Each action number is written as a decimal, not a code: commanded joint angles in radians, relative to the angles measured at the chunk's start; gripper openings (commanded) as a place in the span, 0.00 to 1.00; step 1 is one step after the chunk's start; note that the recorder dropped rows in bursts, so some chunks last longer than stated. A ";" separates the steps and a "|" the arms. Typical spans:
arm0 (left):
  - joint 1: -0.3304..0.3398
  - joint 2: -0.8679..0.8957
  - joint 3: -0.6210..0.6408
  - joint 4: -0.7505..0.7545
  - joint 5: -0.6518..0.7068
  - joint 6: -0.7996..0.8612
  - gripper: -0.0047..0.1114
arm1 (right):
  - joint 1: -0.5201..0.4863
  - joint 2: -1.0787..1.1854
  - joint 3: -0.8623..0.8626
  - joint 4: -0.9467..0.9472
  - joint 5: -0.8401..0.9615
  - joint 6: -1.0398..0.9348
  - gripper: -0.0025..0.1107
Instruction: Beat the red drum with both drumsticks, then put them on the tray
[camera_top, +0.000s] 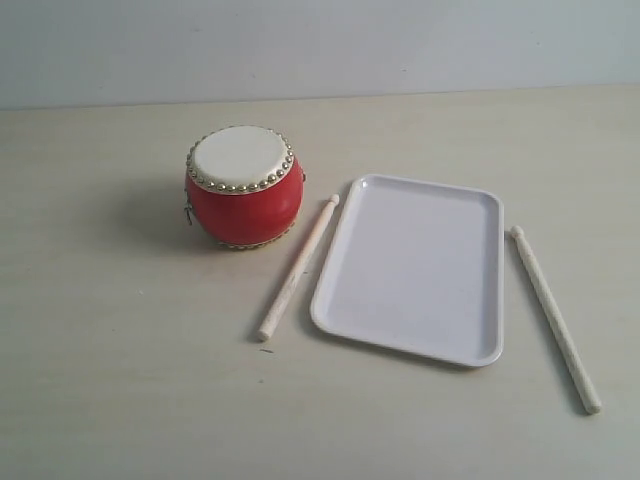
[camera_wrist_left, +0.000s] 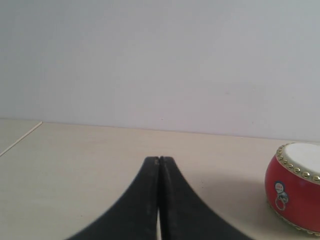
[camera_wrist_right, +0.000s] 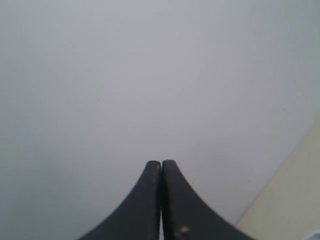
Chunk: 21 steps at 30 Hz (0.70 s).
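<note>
Flanking the tray (camera_top: 415, 265), drumsticks (camera_top: 298, 268) lie flat, drum (camera_top: 243, 190) nearby; left claw (camera_wrist_left: 159, 162) and right claw (camera_wrist_right: 161, 165) pressed together, empty.

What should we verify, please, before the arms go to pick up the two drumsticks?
1. Left end effector open for a grasp: not ok, shut and empty.
2. Right end effector open: not ok, shut and empty.
3. Drumstick by the drum free to lift: ok, lying flat between red drum and tray.
4. Other drumstick free: ok, lying alone on the tray's opposite side.
5. Red drum upright, skin up: ok.
6. Tray ready for later: ok, nothing on it.
</note>
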 joint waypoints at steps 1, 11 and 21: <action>-0.004 -0.004 -0.003 0.003 -0.002 0.003 0.04 | 0.002 0.051 -0.015 -0.064 0.021 -0.037 0.02; -0.004 -0.004 -0.003 0.003 -0.002 0.003 0.04 | 0.002 0.495 -0.388 -0.064 0.178 -0.552 0.02; -0.004 -0.004 -0.003 0.003 -0.002 0.003 0.04 | 0.002 0.864 -0.692 -0.067 0.435 -0.783 0.02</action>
